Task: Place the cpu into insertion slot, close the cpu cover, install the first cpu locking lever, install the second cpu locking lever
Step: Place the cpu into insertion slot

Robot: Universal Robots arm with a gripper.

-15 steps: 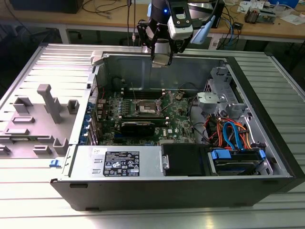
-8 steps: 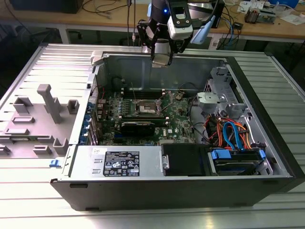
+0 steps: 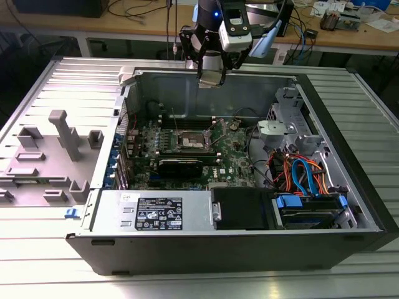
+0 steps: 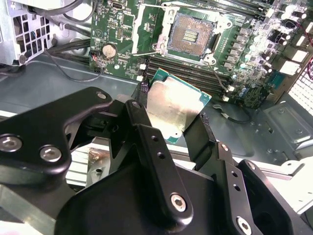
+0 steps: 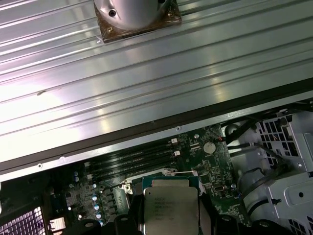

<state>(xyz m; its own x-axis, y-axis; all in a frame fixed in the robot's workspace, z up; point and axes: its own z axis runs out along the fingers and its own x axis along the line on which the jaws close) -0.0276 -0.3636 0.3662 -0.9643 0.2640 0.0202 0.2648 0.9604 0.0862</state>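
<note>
My gripper (image 3: 212,76) hangs above the open computer case, over its far wall, and is shut on the cpu (image 3: 211,81). In the second wrist view the black fingers (image 4: 139,117) clamp the cpu (image 4: 173,110), a silvery-tan square chip with a green rim, by two opposite edges. It also shows in the first wrist view, where the cpu (image 5: 169,208) sits low between the fingers. The insertion slot (image 4: 191,33) on the green motherboard (image 3: 234,152) lies bare, its contact field showing, with a silvery metal frame (image 4: 221,22) around it. Whether the cpu cover stands raised I cannot tell.
Memory slots (image 4: 195,73) run between the gripper and the socket. A long black card (image 3: 181,167) lies near the socket, with a power supply (image 3: 156,215) in front. Coloured cables (image 3: 299,171) and a drive cage (image 3: 312,208) fill the exterior view's right. Grey fixtures (image 3: 62,134) stand on the left.
</note>
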